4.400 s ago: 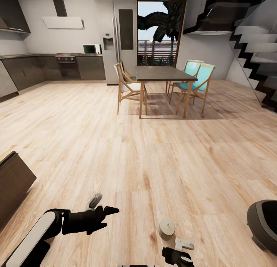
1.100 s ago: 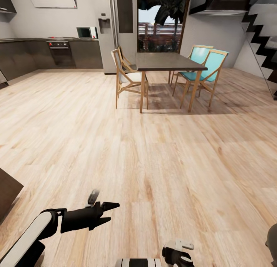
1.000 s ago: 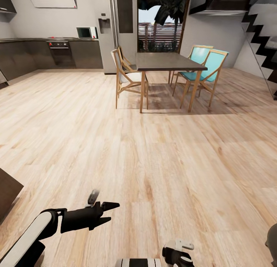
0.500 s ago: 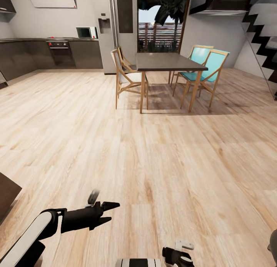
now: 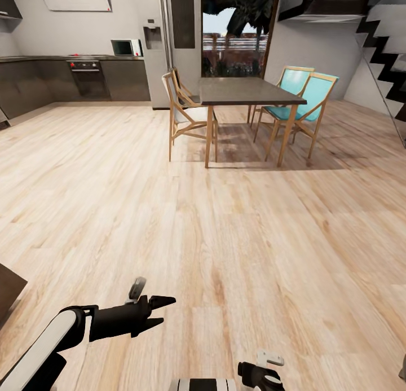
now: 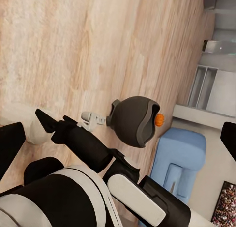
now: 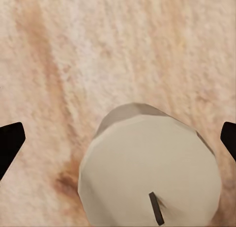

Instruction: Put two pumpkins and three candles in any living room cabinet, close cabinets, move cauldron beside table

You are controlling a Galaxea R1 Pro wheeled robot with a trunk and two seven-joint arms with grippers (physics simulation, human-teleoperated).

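Note:
A pale candle (image 7: 147, 175) with a dark wick stands on the wood floor, right under my right gripper (image 7: 118, 138). The gripper is open, with a black fingertip (image 7: 10, 141) wide of the candle on each side and not touching it. In the head view my right gripper (image 5: 262, 374) is at the bottom edge. My left gripper (image 5: 155, 311) hangs open over bare floor. The left wrist view shows the dark grey cauldron (image 6: 133, 121) on the floor, with an orange pumpkin (image 6: 159, 120) by its far side. A dark-brown cabinet corner (image 5: 7, 286) shows at the left edge.
A dining table (image 5: 242, 91) with wooden and teal chairs (image 5: 307, 100) stands ahead, and grey kitchen units (image 5: 67, 80) line the far left wall. Stairs (image 5: 389, 35) rise at the right. A blue armchair (image 6: 179, 156) sits beyond the cauldron. Wood floor lies between me and the dining table.
The whole view has shifted, so the camera moved. The cabinet corner and the cauldron have slid toward the frame edges. Both arms keep the same pose.

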